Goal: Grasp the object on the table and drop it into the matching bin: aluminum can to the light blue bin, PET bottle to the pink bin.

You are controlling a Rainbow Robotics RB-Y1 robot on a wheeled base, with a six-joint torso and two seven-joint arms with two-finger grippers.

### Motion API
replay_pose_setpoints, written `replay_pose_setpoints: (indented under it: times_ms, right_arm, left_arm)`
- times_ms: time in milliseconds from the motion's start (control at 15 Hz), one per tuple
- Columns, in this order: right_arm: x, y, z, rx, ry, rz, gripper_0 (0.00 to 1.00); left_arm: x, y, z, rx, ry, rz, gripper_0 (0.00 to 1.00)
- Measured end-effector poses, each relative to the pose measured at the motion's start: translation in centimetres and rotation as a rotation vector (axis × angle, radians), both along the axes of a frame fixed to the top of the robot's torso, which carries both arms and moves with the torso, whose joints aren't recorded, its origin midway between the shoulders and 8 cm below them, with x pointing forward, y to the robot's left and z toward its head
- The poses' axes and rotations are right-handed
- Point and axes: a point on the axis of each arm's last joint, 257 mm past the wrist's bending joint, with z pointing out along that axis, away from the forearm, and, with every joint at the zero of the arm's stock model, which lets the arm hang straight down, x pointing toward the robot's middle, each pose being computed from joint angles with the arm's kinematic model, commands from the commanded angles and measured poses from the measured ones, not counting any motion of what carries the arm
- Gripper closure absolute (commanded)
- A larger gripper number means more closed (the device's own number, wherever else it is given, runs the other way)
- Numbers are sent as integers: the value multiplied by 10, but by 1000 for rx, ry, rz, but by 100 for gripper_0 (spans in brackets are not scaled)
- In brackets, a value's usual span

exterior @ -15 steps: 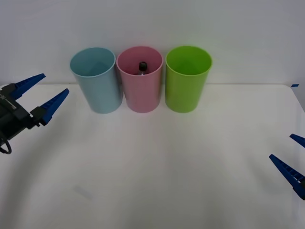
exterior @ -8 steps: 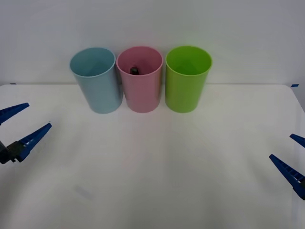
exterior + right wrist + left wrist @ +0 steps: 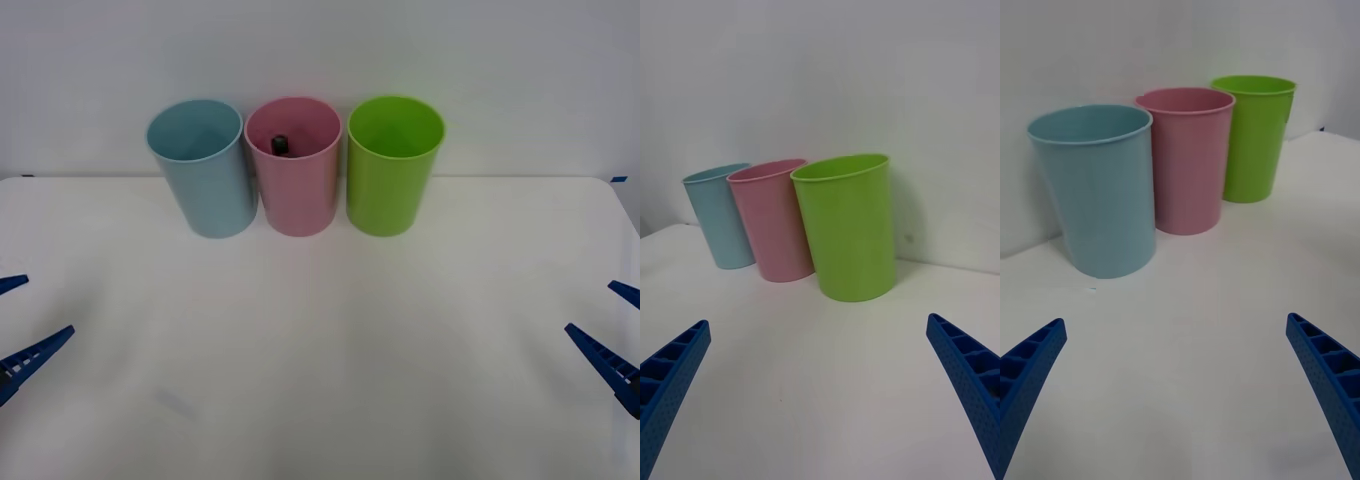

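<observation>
**Bottle in the pink bin, both arms clear**

The PET bottle lies inside the pink bin, its matching bin, so the drop looks done. Only its black cap and a sliver of dark body show over the rim, toward the bin's far wall; the rest is hidden.

The light blue bin stands just beside the pink bin on the robot's left, and a lime green bin just beside it on the right, all upright at the far side of the table.

Well apart from the pink bin, the left gripper sits at the near left edge and the right gripper at the near right, each with fingers spread wide and holding nothing, the right one parked out of the way, the left one still drawing back.
</observation>
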Motion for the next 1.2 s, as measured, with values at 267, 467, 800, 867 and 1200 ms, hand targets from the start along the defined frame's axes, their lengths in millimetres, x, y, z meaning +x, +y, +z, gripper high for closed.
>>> replay_pose_setpoints:
  times_ms: [267, 467, 800, 867, 1200]
  right_arm:
    - [0, 0, 0, 0, 0, 0, 0]
    - [0, 0, 0, 0, 0, 0, 0]
    - [0, 0, 0, 0, 0, 0, 0]
    - [0, 0, 0, 0, 0, 0, 0]
    - [0, 0, 0, 0, 0, 0, 0]
  left_arm:
    - [-25, 17, -20, 30, 55, 34, 0]
    - [-43, 25, -37, 41, 100, 52, 0]
    - [-57, 23, -55, 35, 147, 52, 0]
    - [-57, 22, -56, 32, 151, 51, 0]
    - [-59, 16, -61, 20, 165, 41, 0]
